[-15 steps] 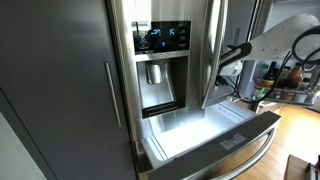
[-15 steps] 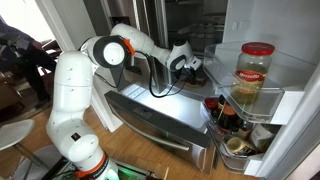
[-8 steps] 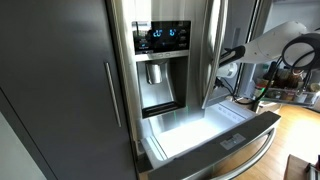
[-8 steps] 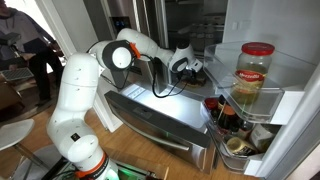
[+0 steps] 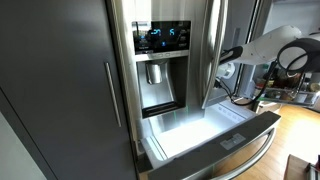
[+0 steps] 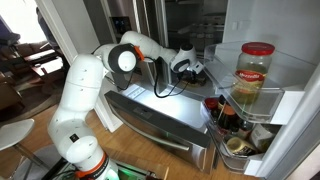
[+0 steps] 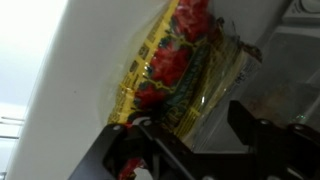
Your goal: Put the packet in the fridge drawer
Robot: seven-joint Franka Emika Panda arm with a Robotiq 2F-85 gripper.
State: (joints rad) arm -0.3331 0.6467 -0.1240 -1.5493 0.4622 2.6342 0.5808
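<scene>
In the wrist view a yellow packet (image 7: 170, 60) with red print and clear plastic edges lies on a white surface. My gripper (image 7: 190, 122) is open, with its two black fingers on either side of the packet's lower end; the right finger stands clear of it. In both exterior views the gripper (image 5: 224, 68) (image 6: 190, 68) reaches into the upper fridge compartment, above the fridge drawer. The fridge drawer (image 5: 232, 150) (image 6: 160, 125) is pulled out, showing its steel front, bar handle and white interior. I cannot make out the packet in the exterior views.
An open fridge door (image 6: 262, 110) with a large jar (image 6: 254, 75) and bottles on its shelves stands to one side. The steel door with the water dispenser (image 5: 158, 85) is beside the arm. A dark cabinet (image 5: 55, 90) flanks the fridge.
The arm's elbow has shifted a little toward the fridge. The gripper has stayed almost in the same place inside the upper compartment.
</scene>
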